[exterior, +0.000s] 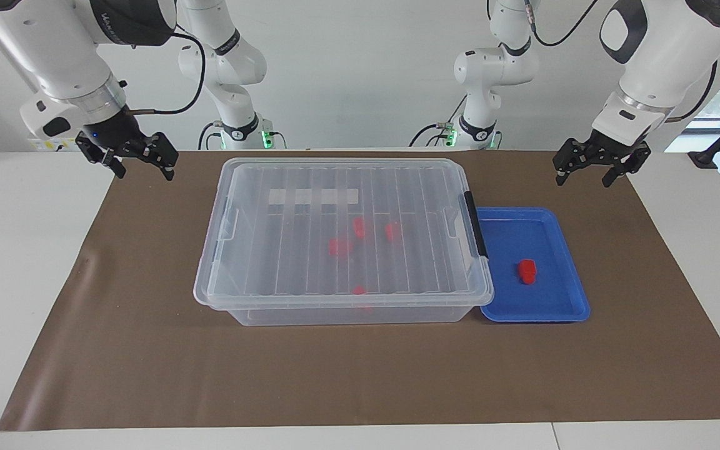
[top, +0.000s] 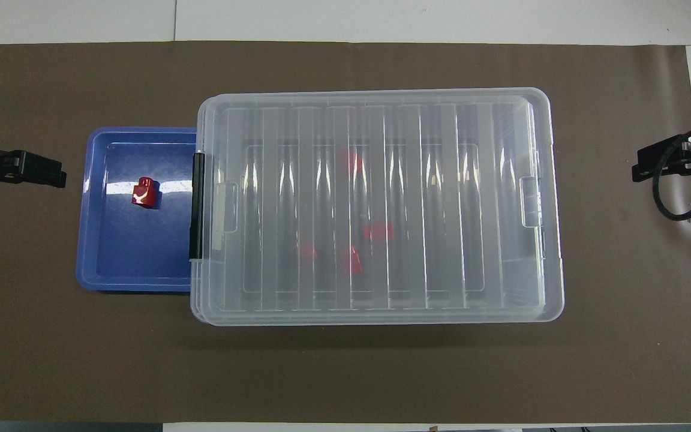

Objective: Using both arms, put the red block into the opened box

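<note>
Bright even light, sharp focus, white glare streaks on the box lid [top: 381,180].

My counter [exterior: 29,262] is white, and a brown mat [exterior: 147,350] covers most of its top, leaving bare white strips at both ends and along the edge farthest from me. On the mat, between my two sets of jaws, sits the box [exterior: 341,240], clear plastic with its ribbed lid on and a black latch at the end toward my left jaws. Touching that latch end lies a shallow blue tray [exterior: 560,300], which puts it on the mat between the box and my left jaws. The mat under my right jaws shows only its brown surface, slightly creased near its edge.
</note>
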### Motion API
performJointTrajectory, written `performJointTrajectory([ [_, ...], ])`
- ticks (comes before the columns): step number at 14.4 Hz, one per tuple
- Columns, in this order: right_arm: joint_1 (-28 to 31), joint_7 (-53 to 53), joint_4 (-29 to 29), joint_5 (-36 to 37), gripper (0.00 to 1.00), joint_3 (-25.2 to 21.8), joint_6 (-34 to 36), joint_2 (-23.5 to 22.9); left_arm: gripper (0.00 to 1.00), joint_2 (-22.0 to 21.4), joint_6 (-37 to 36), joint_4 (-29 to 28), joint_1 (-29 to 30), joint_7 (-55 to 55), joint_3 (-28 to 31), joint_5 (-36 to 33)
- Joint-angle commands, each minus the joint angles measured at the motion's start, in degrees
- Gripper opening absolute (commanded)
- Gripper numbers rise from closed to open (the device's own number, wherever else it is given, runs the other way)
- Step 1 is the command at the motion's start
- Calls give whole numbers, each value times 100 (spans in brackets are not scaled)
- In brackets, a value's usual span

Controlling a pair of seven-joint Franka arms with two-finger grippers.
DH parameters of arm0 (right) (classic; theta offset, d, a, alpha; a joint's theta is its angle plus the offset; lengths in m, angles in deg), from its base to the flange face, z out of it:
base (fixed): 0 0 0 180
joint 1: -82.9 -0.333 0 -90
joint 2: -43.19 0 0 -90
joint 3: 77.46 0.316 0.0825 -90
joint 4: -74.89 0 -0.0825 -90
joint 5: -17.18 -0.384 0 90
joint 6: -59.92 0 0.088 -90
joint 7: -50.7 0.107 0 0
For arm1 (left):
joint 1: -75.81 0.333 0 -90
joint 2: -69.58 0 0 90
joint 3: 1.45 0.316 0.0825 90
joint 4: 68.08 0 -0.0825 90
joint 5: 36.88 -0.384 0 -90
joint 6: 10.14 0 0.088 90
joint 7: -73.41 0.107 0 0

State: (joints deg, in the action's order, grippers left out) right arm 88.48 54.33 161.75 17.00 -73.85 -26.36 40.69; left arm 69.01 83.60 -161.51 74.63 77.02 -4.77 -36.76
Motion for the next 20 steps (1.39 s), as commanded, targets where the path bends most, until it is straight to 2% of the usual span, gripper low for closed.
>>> performJointTrajectory([
  [1,40,-99,147,-52,100,26,-100,109,100,-163,49,-203,-31,70,24,84],
  [4,32,-55,190,-69,100,35,-152,118,100,-189,22,-211,-84,70,24,93],
  [5,-38,6,278,-87,100,44,-387,135,100,-198,-4,-238,-84,87,24,93],
  [8,-415,557,1347,-227,100,44,-1625,486,100,-242,65,-360,-75,87,24,93],
  [11,-820,1017,1807,-307,100,44,-2217,443,100,-251,110,-361,-66,87,24,93],
  [16,-742,860,2405,-307,100,35,-2762,399,100,-251,14,-335,-84,61,33,84],
  [20,-408,288,2835,-307,100,35,-3122,408,100,-242,13,-326,-66,17,42,84],
])
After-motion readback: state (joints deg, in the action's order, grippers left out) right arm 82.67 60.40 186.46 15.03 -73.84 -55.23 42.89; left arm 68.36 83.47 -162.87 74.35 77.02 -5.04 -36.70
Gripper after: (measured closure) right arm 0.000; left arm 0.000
